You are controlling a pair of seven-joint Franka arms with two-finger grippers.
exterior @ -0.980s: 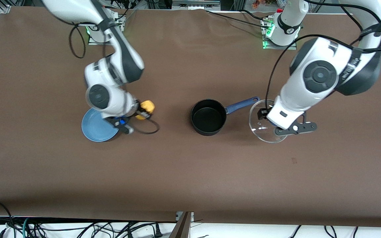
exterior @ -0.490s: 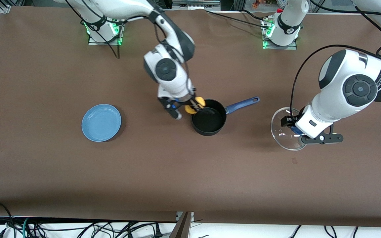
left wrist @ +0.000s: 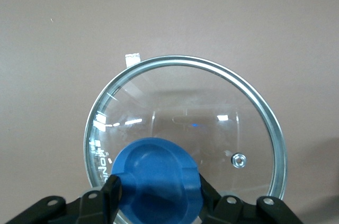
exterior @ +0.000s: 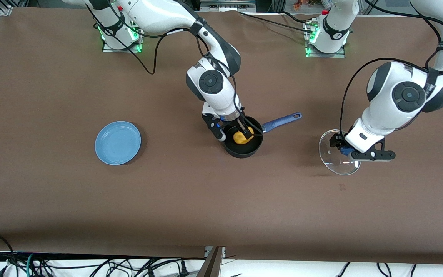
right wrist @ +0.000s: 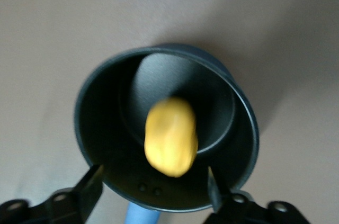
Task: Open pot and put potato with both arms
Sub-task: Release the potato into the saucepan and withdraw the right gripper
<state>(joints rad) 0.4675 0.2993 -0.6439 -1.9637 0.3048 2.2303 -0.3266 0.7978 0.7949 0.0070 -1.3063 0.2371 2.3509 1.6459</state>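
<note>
The black pot [exterior: 244, 149] stands mid-table without its lid, its blue handle [exterior: 282, 120] pointing toward the left arm's end. The yellow-orange potato [exterior: 241, 137] is inside the pot and no finger touches it. My right gripper [exterior: 233, 132] is open just over the pot. In the right wrist view its jaws [right wrist: 153, 189] stand wide on either side of the pot's rim [right wrist: 106, 107], with the potato [right wrist: 170, 136] free between them. My left gripper [exterior: 344, 150] is shut on the blue knob [left wrist: 156, 176] of the glass lid [exterior: 337, 163]. It holds the lid well above the table at the left arm's end.
A flat light-blue plate [exterior: 117, 142] lies bare on the brown table toward the right arm's end. A small tape mark [exterior: 342, 187] is on the table near the lid. Cables hang past the table's front edge.
My right gripper carried the potato from the plate to the pot and opened, and the potato now lies in the pot. My left gripper moved the lid away from the pot.
</note>
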